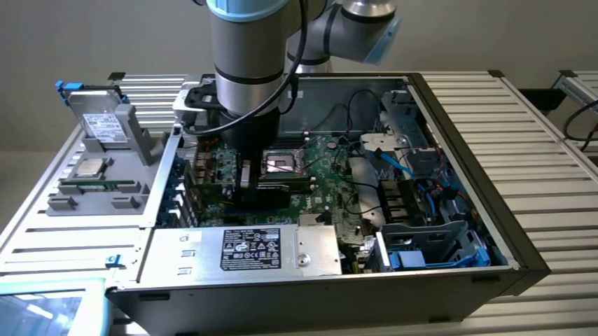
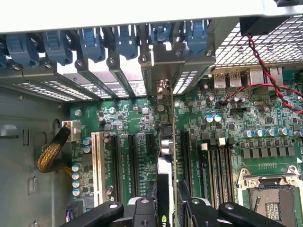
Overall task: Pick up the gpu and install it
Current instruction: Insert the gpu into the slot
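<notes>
Standing open on a slatted metal table, the computer case has its power supply along the near wall. The Universal Robots arm reaches straight down into it, over the green motherboard. The claw is clamped on the gpu, which stands edge-on among the expansion slots, its far end at the case's rear brackets. Whether it sits fully in a slot I cannot tell. The CPU socket lies off to one side.

Even, soft light from above, moderately bright. My arm shades the motherboard beneath. White glare blows out the case rim; my fingers sit dark, underlit.
</notes>
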`<state>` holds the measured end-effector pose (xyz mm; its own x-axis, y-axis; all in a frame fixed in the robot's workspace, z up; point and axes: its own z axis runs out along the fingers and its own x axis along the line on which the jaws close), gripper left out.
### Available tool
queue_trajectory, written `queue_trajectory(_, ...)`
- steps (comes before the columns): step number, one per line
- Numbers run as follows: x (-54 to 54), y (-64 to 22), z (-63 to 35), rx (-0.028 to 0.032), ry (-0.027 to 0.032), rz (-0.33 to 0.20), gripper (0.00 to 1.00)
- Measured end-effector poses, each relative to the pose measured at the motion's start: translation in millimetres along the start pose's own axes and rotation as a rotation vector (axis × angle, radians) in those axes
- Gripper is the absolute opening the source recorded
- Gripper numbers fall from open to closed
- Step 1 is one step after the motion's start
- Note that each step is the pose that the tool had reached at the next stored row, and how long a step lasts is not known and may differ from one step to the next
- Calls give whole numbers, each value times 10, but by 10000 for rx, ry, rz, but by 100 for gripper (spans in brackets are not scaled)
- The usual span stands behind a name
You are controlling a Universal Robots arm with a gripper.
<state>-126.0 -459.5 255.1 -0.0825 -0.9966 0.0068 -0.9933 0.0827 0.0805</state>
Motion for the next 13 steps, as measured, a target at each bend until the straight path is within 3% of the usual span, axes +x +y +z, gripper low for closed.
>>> queue_trajectory(13,-30,-28,-2,1,2,-111,28)
